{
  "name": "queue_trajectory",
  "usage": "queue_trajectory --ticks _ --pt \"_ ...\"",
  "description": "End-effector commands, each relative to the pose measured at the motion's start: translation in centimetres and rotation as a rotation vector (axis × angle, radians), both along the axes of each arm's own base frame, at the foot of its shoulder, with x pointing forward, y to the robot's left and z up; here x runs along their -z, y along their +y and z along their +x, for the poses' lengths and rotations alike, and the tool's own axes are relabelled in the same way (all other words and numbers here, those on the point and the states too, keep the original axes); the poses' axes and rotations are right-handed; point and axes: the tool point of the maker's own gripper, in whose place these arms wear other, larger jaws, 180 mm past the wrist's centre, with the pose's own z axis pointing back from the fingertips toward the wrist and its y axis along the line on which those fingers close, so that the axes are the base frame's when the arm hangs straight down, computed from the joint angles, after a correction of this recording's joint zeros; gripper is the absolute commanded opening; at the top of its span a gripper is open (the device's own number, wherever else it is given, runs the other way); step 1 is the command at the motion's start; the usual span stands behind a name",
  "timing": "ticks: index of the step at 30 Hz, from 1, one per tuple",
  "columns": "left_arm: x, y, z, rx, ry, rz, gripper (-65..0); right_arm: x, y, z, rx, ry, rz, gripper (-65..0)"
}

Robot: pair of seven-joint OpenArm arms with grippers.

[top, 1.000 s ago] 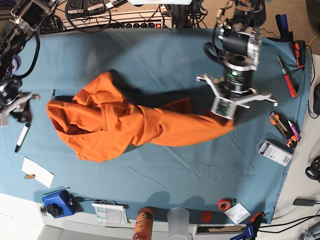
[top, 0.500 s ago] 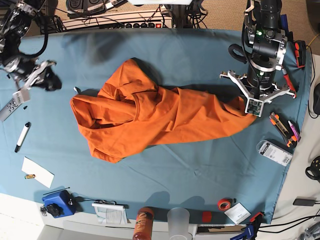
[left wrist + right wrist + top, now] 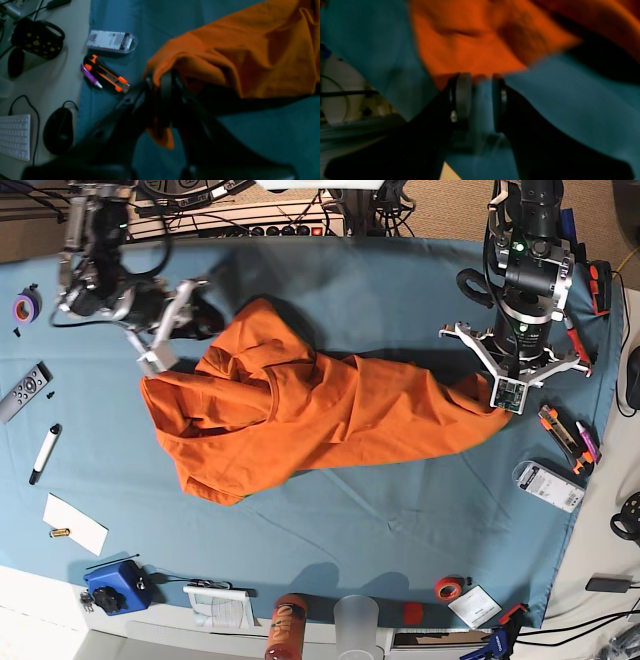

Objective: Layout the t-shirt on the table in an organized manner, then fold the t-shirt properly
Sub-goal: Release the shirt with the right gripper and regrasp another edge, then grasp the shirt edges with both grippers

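The orange t-shirt [image 3: 300, 415] lies crumpled and stretched sideways across the middle of the blue-teal table [image 3: 380, 290]. My left gripper [image 3: 505, 395] is at the shirt's right end. In the left wrist view it [image 3: 160, 77] is shut on a fold of the shirt [image 3: 237, 50], with a bit of cloth hanging below the fingers. My right gripper [image 3: 150, 362] is at the shirt's upper left corner. In the right wrist view it [image 3: 480, 82] is open with a narrow gap, its tips at the shirt's edge [image 3: 470, 45], with table cloth [image 3: 570, 100] showing between the fingers.
An orange utility knife [image 3: 556, 430] and a clear case [image 3: 548, 485] lie right of the left gripper, a red screwdriver [image 3: 573, 330] above. A remote [image 3: 25, 390], marker [image 3: 42, 452] and paper [image 3: 75, 523] lie at left. A tape roll [image 3: 450, 587], cup [image 3: 357, 620] and bottle [image 3: 288, 625] line the front edge.
The right arm has swung in from the table's left edge to the shirt's upper left corner. The left arm first pulled the shirt to the right, then stayed still.
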Motion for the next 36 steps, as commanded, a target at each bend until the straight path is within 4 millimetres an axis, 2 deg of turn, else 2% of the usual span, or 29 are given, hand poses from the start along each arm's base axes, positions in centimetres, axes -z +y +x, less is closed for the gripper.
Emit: queue_trajectory --ticks 1,8,15,19,23,25,28,31,34,36 --pt "-1.2 0.0 0.3 0.001 -0.049 0.003 -65.0 -0.8 0.3 0.7 0.005 -0.04 0.015 -50.3" --pt "-1.2 0.0 0.3 0.001 -0.049 0.002 -65.0 0.8 2.3 0.7 0.051 -0.033 0.001 -50.3" --pt "-1.2 0.0 0.3 0.001 -0.049 0.003 -65.0 1.0 2.4 1.0 0.069 -0.05 -0.016 -50.3" --pt "-1.2 0.0 0.3 0.001 -0.049 0.002 -65.0 1.8 1.9 1.1 0.119 -0.015 -0.012 -50.4" --pt "-1.2 0.0 0.3 0.001 -0.049 0.002 -65.0 3.7 1.6 -0.2 0.125 0.075 -0.015 -50.4" --pt "-1.2 0.0 0.3 0.001 -0.049 0.002 -65.0 4.0 1.9 -1.1 0.102 0.116 -0.003 -50.3" --pt "-1.2 0.0 0.3 0.001 -0.049 0.002 -65.0 3.5 3.0 -1.9 0.059 0.148 0.054 -50.2" --pt "-1.2 -0.2 0.3 0.006 -0.047 -0.011 -65.0 3.0 3.6 -2.2 0.036 0.165 0.095 -45.1" --pt "-1.1 -0.5 0.3 0.017 -0.044 -0.037 -65.0 2.3 3.4 -2.2 -0.008 0.138 0.061 -39.3" --pt "-1.1 -0.8 0.3 0.023 -0.043 -0.053 -65.0 1.5 3.1 -2.0 -0.026 0.113 0.03 -39.0"
